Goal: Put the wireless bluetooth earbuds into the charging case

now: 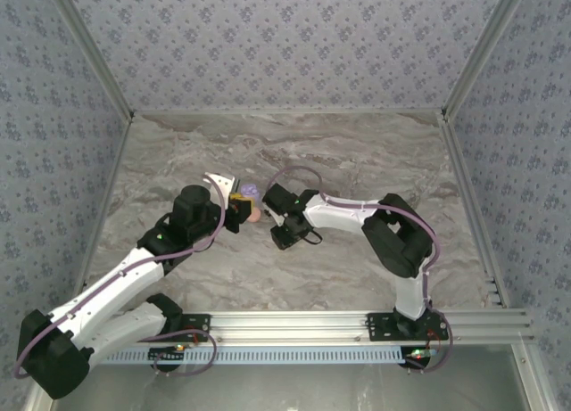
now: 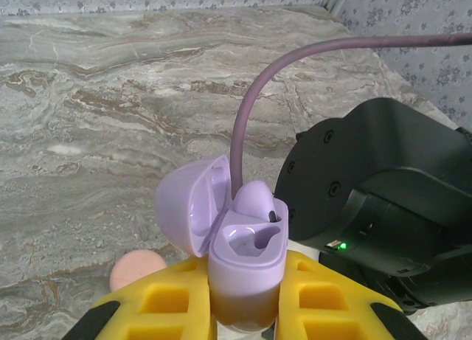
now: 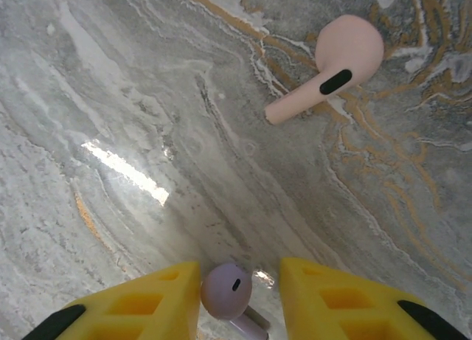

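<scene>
left gripper (image 2: 243,307): jaws pinched tight on the lower body of the charging case (image 2: 247,262), a yellow finger on each side, case upright; lid hinged open to the left

right gripper (image 3: 240,285): jaws only narrowly apart, pointing down at the table (image 3: 147,96); they straddle a lilac earbud (image 3: 226,288); left finger looks to be touching the bud, a sliver of gap shows on the right-finger side; can't tell if the bud is lifted or lying on the surface

positions: both grippers meet mid-table, a bit left of centre; case on the left, right gripper just beside it on the right; pink earbud (image 3: 335,67) lies loose on the table between them, apart from the right fingers

materials, big to small:
- walls (image 1: 285,45): pale blue-grey floral wallpaper; aluminium frame rails at the corners
- table: glossy marble-look sheet, grey with tan veins, glare streaks
- right arm housing (image 2: 369,200): matte black plastic, green LED lit, close behind the case
- cable (image 2: 243,126): smooth purple sheath, arcs up behind the case
- fingers (image 3: 133,307): yellow moulded plastic, recessed pockets, black tips
- case: smooth lilac plastic, rounded pebble shape, domed lid; one seated earbud (image 2: 254,200) in the far well, near well empty
- pink earbud: matte, bulb head, straight stem, dark oval patch
- lilac earbud: same shape, small dark slot on the head
</scene>
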Controlling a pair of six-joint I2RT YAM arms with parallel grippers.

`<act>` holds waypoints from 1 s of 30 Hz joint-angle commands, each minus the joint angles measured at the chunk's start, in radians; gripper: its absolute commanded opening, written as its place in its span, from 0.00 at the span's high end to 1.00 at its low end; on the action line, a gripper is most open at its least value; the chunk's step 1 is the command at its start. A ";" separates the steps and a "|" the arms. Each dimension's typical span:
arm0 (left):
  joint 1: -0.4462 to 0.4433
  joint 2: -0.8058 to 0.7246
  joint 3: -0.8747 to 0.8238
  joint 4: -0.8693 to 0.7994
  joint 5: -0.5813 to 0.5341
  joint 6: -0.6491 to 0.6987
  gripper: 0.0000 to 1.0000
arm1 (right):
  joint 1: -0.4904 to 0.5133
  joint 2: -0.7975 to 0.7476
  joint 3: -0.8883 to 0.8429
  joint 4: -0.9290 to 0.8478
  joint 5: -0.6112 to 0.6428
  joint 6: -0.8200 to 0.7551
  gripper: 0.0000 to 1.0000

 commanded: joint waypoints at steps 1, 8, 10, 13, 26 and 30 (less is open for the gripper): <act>0.003 -0.018 0.004 0.006 -0.003 0.010 0.87 | 0.006 0.027 0.021 -0.038 0.041 0.016 0.66; 0.004 -0.020 0.007 0.001 -0.003 0.013 0.87 | -0.041 -0.001 -0.015 -0.038 0.097 0.091 0.74; 0.003 -0.020 0.008 0.001 -0.004 0.013 0.87 | -0.063 -0.019 -0.033 -0.038 0.112 0.108 0.75; 0.003 -0.018 0.008 0.001 -0.004 0.014 0.87 | -0.106 -0.040 -0.054 -0.038 0.124 0.126 0.75; 0.004 -0.011 0.011 0.005 -0.001 0.015 0.87 | -0.287 -0.083 -0.153 -0.075 0.144 0.170 0.75; 0.003 -0.004 0.010 0.011 0.003 0.015 0.87 | -0.312 -0.081 -0.165 -0.069 0.140 0.191 0.75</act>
